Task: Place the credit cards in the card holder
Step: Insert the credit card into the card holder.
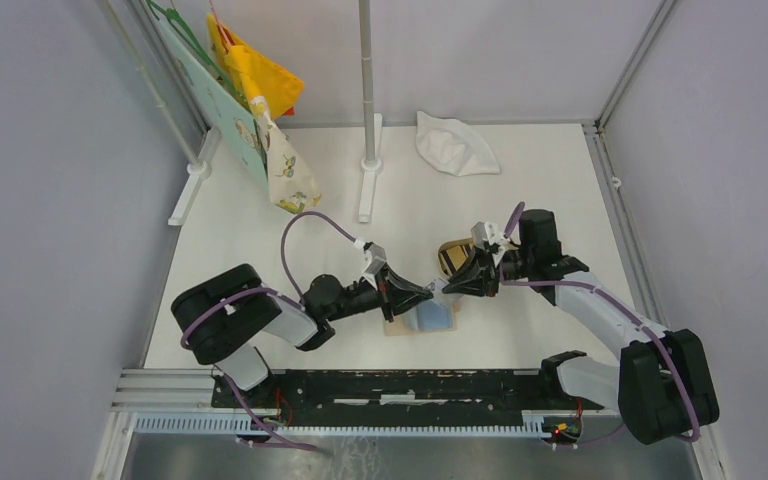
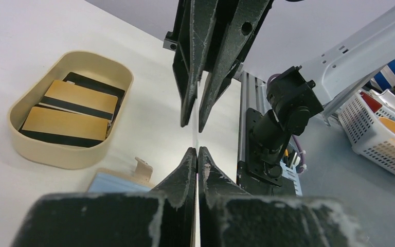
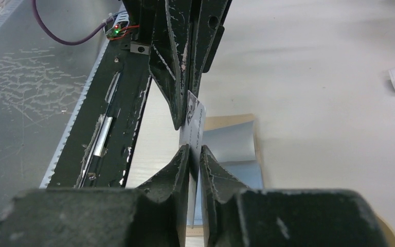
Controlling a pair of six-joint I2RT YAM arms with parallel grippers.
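Meeting tip to tip just near of the worktop's centre, with the left gripper (image 1: 420, 294) reaching in from the left edge and the right gripper (image 1: 463, 279) from the right edge; sharing one grey-white card (image 3: 196, 121) between them, standing on edge above the table; clamping it tight in the left gripper, closed down to a hairline on the card in its own wrist view; bracketing the card's opposite end with the right gripper at a narrow setting, showing slivers of light either side of the card from the left wrist, so not telling whether truly pinching or merely close; lying open and flat on the table below the card, the card holder (image 3: 232, 148), turning its light blue lining upward and its beige snap tab (image 2: 144, 167) sticking up; sitting just beyond the holder toward the far edge, the tan tray (image 2: 56, 154), carrying two orange cards (image 2: 78, 100) with black stripes and a black card (image 2: 96, 84) partly beneath them; resting near the far edge, right of centre, a crumpled white cloth (image 1: 455, 146); hanging at the far left corner, coloured cloths (image 1: 260, 95).
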